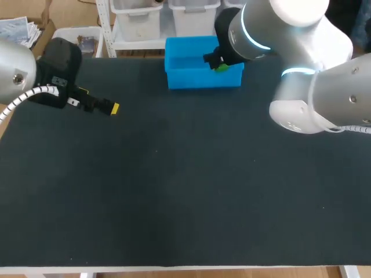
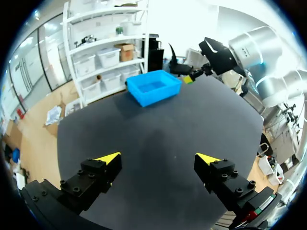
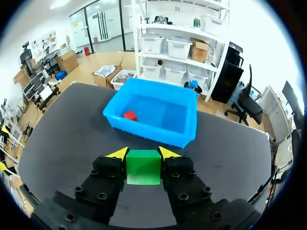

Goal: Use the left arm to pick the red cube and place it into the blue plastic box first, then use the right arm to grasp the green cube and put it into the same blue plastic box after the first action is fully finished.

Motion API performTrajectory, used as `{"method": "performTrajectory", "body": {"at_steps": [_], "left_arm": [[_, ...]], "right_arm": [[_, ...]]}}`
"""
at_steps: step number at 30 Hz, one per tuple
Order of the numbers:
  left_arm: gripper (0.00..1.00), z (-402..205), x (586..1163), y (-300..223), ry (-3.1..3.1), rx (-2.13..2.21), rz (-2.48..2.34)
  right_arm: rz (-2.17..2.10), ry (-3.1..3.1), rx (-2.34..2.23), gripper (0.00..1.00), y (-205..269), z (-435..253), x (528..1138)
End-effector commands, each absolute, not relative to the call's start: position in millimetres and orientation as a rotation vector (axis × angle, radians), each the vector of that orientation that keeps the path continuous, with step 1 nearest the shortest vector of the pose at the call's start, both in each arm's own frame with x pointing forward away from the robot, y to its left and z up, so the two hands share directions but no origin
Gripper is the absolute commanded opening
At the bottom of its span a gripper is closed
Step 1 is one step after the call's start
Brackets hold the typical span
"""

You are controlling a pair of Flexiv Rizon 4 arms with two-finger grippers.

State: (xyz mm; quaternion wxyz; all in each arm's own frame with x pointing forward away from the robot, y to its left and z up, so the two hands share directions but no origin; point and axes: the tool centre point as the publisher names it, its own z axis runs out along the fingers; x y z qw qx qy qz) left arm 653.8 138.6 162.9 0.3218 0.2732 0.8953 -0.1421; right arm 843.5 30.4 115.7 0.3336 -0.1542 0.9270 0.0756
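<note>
The blue plastic box (image 1: 203, 78) stands at the table's far edge, and the red cube (image 3: 129, 115) lies inside it on the floor of the blue box (image 3: 187, 136). My right gripper (image 3: 143, 153) is shut on the green cube (image 3: 143, 166), holding it above the table just short of the box's near wall. From above, the green cube (image 1: 221, 68) shows at the box's right end under my right gripper (image 1: 217, 63). My left gripper (image 1: 111, 108) stands open and empty over the left of the table. In the left wrist view, my left gripper (image 2: 158, 158) faces the blue box (image 2: 153, 87) from afar.
A black mat (image 1: 174, 185) covers the table (image 1: 174, 269). My right arm's elbow (image 1: 313, 98) hangs over the far right of the table.
</note>
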Motion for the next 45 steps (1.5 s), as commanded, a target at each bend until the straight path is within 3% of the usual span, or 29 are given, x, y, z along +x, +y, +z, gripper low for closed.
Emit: {"method": "performTrajectory", "body": {"at_steps": [1,20,45], "left_arm": [[1.0,162.1,654.9,141.1,2.345,0.725,-0.387],[1.0,162.1,654.9,141.1,2.345,0.725,-0.387],[1.0,162.1,654.9,141.1,2.345,0.725,-0.387]], "right_arm": [[0.197,2.41,-0.404,0.0,33.7,113.3,865.3],[0.192,2.437,-0.403,0.0,29.2,90.9,949.4],[0.209,2.472,-0.393,0.0,32.6,56.9,983.1]]}}
